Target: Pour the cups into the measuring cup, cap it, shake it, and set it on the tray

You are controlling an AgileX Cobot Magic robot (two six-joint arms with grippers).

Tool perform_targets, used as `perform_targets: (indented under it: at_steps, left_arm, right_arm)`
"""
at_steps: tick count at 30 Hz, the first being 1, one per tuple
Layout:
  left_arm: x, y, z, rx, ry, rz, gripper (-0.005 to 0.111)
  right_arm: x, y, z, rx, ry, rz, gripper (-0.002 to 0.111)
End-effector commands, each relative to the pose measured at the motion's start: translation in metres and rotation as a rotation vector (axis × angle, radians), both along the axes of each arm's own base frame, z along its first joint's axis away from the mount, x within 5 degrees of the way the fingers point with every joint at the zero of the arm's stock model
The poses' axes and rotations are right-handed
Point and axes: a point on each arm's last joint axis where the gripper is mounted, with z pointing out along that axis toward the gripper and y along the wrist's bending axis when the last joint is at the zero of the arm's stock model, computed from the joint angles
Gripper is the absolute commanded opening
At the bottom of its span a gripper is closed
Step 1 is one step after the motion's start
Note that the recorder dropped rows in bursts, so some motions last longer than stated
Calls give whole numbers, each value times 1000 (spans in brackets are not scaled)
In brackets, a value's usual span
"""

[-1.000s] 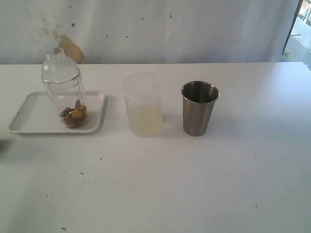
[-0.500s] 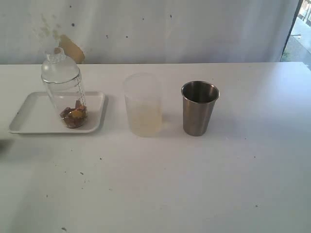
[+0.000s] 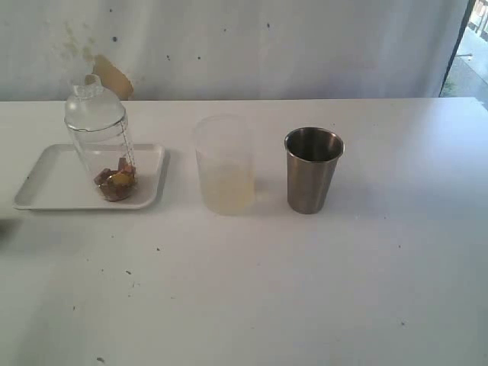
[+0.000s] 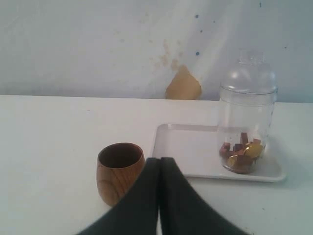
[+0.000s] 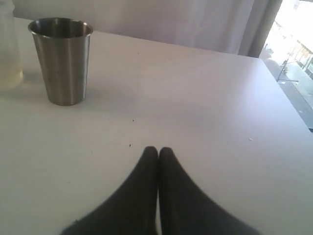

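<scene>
Exterior view: capped measuring cup (image 3: 101, 145) upright on tray (image 3: 53, 179), brown bits at bottom; frosted cup (image 3: 223, 164) and steel tumbler (image 3: 313, 169) stand apart on table. Left gripper (image 4: 159, 164) closed, empty, wooden cup (image 4: 120, 171) just beside. Right gripper (image 5: 158, 152) closed, empty.

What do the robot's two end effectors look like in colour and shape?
Both look alike: the left end effector and the right end effector each have two matte black fingers, broad at the base, narrowing to rounded tips. No cables or markings show.
</scene>
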Motion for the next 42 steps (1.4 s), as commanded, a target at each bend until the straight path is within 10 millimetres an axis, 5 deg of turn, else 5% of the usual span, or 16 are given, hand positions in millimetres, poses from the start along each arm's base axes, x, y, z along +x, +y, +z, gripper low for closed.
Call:
perform_targets:
  at_steps: [1,7,42]
  left_arm:
    - [0,0,-1,-6,-5,0,1]
    - [0,0,-1,-6,-5,0,1]
    - [0,0,-1,-6,-5,0,1]
  right_arm:
    - [-1,-1,-2,37,11,-20,0]
    - [-1,-1,-2,171,2,-53,0]
    - [-1,0,-2,186,2,-43,0]
